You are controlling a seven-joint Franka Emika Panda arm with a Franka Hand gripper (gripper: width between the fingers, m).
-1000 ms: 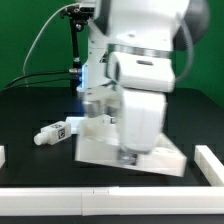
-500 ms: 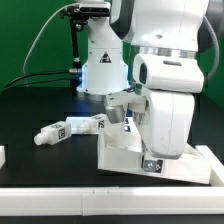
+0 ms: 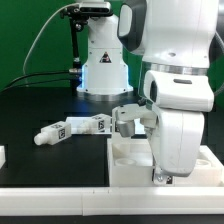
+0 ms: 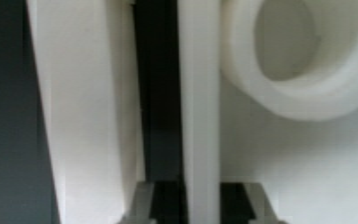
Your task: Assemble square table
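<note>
1. The fingers (image 4: 240, 205) are clenched on the panel (image 3: 130, 160). The wrist view shows one dark pad on each side of its thin raised rim, and the rim fills the space between them.
2. Just beyond the fingers, inside the rim, is a round socket (image 4: 309, 60) in the panel's face.
3. On the other side of the rim there is a narrow dark gap, and past it a second white band. I cannot tell what that band is.
4. The panel lies flat on the black counter (image 3: 40, 105), directly under the arm (image 3: 180, 110), which hides much of it.
5. Two legs (image 3: 55, 132) (image 3: 92, 124) lie on their sides on the counter. They are well away from the fingers, toward the exterior view's left, end to end and nearly touching.
6. A white strip (image 3: 60, 192) runs along the counter's near edge, close to the panel's front side.
</note>
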